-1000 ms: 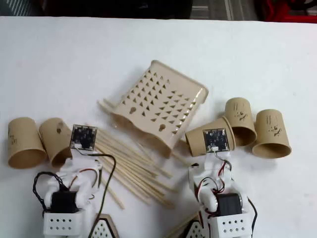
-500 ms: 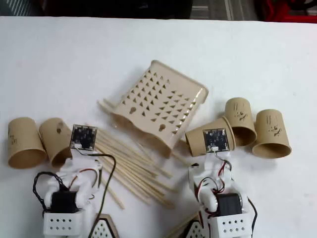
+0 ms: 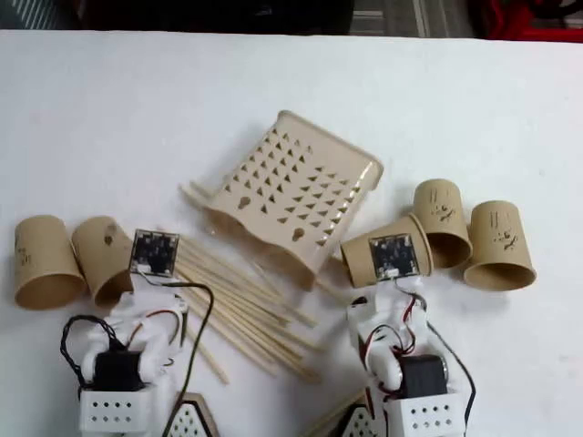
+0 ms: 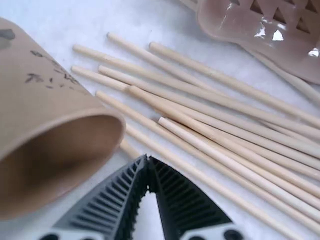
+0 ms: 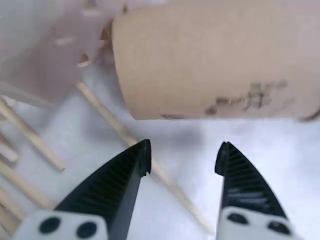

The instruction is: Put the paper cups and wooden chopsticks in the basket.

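Here, paper cups (image 3: 41,264) and wooden chopsticks (image 3: 246,305) lie around the basket (image 3: 296,191)

We see the basket on the table (image 3: 273,82), perforated face up, chopsticks fanned just beside it. Two cups lie on their sides at one end, three at the other. Our left gripper (image 4: 148,162) is closed on nothing, beside a cup mouth and near the chopsticks. Our right gripper (image 5: 182,152) stands open, facing a lying cup (image 5: 215,60).

I've got the white tabletop (image 3: 109,118) from above. The basket (image 3: 296,187) lies tipped on its side near the middle. Wooden chopsticks (image 3: 246,305) are fanned loose beside it, some running under its edge. Five paper cups (image 3: 499,246) are all on their sides: two side by side at one end, three clustered at the other (the nearest just beside the basket).
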{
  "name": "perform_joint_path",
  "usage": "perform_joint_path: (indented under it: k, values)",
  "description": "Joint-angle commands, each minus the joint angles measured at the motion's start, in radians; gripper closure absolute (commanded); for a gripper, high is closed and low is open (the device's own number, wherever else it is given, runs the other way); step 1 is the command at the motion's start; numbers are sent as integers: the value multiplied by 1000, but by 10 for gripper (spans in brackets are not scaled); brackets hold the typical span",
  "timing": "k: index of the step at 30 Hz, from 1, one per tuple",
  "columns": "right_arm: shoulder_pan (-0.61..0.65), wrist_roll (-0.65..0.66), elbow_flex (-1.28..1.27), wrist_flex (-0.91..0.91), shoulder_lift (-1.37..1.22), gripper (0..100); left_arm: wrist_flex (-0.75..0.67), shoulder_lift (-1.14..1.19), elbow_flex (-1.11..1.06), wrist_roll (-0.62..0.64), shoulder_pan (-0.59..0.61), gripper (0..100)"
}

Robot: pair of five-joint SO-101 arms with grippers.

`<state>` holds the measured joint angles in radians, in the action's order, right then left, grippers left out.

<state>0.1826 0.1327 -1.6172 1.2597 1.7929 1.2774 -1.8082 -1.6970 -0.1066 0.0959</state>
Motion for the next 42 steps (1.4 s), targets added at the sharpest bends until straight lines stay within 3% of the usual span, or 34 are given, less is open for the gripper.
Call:
perform_joint_path:
  k: [1, 4, 12, 19, 31, 37, 42]
  values:
    - [-18, 175, 100, -1, 8, 779, 5, -7, 5, -9, 1, 970]
    - [-56, 290, 173, -7, 8, 779, 5, -7, 5, -9, 2, 970]
    - [-147, 299, 304, -61, 8, 784, 5, -7, 5, -9, 4, 970]
    - [-153, 307, 385, -101, 5, 967, 5, -7, 5, -9, 5, 970]
    - [-153, 308, 508, -105, -5, 922, 5, -7, 5, -9, 5, 970]
    - [-153, 299, 772, -70, -285, 922, 5, -7, 5, -9, 5, 970]
    - [-70, 299, 1057, 84, -624, 922, 5, -7, 5, -9, 5, 970]
